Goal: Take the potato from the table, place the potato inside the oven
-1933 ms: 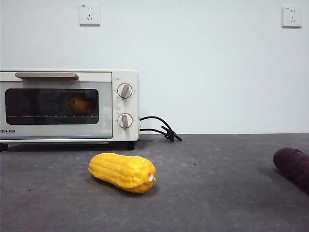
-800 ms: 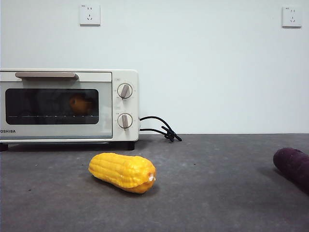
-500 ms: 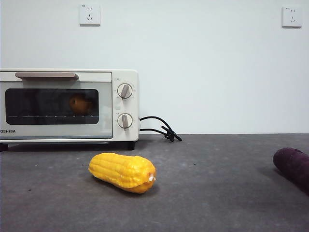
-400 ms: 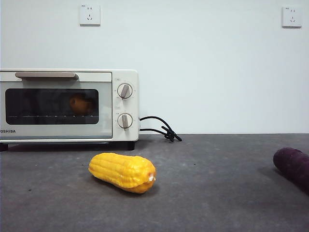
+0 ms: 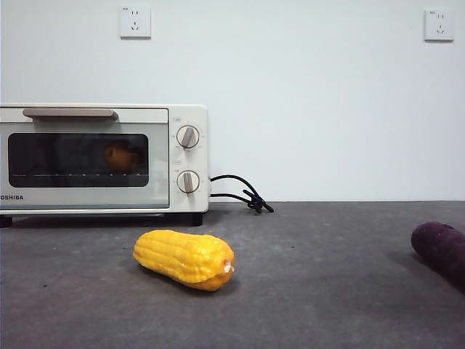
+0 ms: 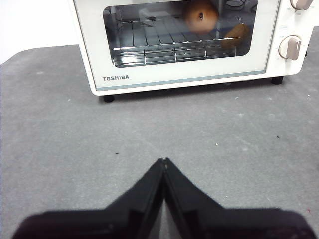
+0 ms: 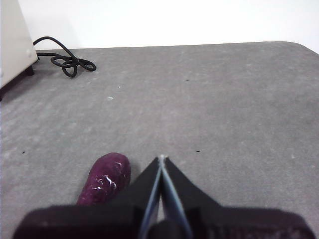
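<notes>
Frankly, the potato (image 6: pixel 200 16) is the hardest thing for me to read: it sits inside the oven (image 5: pixel 102 160) on the wire rack, behind the closed dark glass door (image 5: pixel 78 160). In the front view it is only a dim orange-brown blob through the tint. My left wrist camera shows it better, round and tan with a dark eye spot, though the top of that picture cuts it off. A second brownish shape beside it in the glass I cannot identify; it may be a reflection.

The oven's left end runs out of the front view, so the brand lettering is clipped. Its shell is smooth cream-white, with a tan bar handle (image 5: pixel 70 113), two round knobs (image 5: pixel 188 137) and a black cord (image 5: pixel 243 193) looped loosely on the bench (image 5: pixel 327 291), which is dark grey, matte and faintly speckled.

A yellow corn cob (image 5: pixel 184 259), bumpy with kernel rows, lies on the bench in front of the oven, apart from it. A dark purple oblong vegetable (image 7: pixel 105 179) with a slightly glossy skin lies at the right, half cut off in the front view and partly hidden by my right gripper (image 7: pixel 161 158) in the wrist view.

My left gripper (image 6: pixel 163 161) hangs over bare bench facing the oven. Both pairs of fingers are pressed together at their tips, holding nothing.
</notes>
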